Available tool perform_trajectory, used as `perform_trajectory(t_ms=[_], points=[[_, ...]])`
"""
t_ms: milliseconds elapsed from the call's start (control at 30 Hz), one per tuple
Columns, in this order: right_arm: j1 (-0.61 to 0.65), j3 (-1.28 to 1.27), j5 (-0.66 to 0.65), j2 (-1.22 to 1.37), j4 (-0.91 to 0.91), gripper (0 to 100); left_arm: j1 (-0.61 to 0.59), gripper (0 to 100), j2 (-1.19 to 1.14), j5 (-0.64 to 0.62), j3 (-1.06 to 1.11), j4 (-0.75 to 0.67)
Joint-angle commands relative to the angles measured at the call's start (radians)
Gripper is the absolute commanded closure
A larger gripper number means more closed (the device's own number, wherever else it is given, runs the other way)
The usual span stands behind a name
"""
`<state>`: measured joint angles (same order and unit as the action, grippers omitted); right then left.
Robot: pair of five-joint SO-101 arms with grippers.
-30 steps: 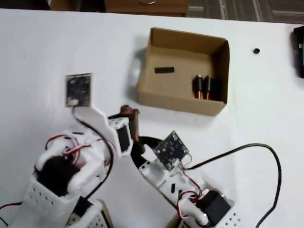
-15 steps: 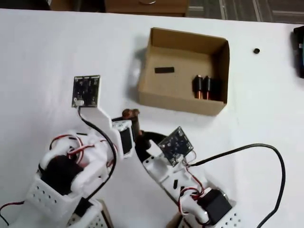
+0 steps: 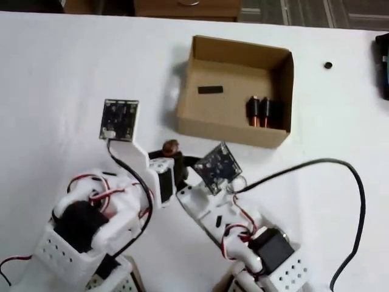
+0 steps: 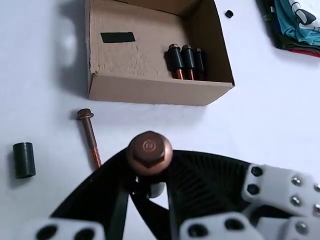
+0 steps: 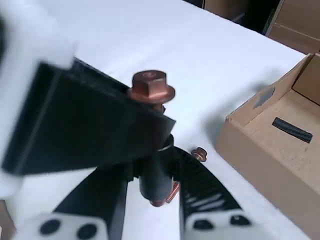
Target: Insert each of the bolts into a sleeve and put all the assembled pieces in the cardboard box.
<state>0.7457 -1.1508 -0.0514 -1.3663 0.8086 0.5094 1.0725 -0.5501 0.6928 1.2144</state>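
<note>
A copper bolt [image 3: 171, 146] stands nearly upright, with my left gripper [image 3: 173, 165] shut on its shank just under the hex head [image 4: 149, 150]. Lower on the same bolt sits a black sleeve [image 5: 157, 177], and my right gripper [image 5: 156, 184] is shut on it; the threaded tip pokes out beneath. A second bolt [image 4: 89, 137] lies loose on the table beside a loose black sleeve [image 4: 23, 160]. The cardboard box [image 3: 231, 131] stands just beyond the grippers and holds assembled pieces [image 3: 261, 112] against one wall.
A black strip [image 3: 209, 89] lies on the box floor. A small black part [image 3: 328, 64] sits past the box, and a dark object [image 3: 383, 61] at the table's right edge. The right arm's black cable [image 3: 349, 194] loops over the table.
The right arm moved toward the box, the left arm toward the right gripper. The bolt swung from tilted to nearly upright in the left gripper, and the right gripper closed in under it with the sleeve.
</note>
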Motion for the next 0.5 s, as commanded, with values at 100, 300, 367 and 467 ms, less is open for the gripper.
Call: perform_trajectory(t_ms=[100,300,367,467], points=[[-0.021,0.183,0.003,0.068,-0.038,97.8,0.021,97,0.006,0.009,-0.001,0.000],[-0.021,0.187,0.003,0.074,-0.035,97.8,0.023,97,0.006,0.017,-0.001,0.005],[-0.021,0.187,0.002,0.074,-0.033,97.8,0.023,97,0.006,0.052,-0.001,0.005],[-0.021,0.187,0.000,0.074,-0.033,97.8,0.023,92,0.006,0.061,-0.001,0.020]])
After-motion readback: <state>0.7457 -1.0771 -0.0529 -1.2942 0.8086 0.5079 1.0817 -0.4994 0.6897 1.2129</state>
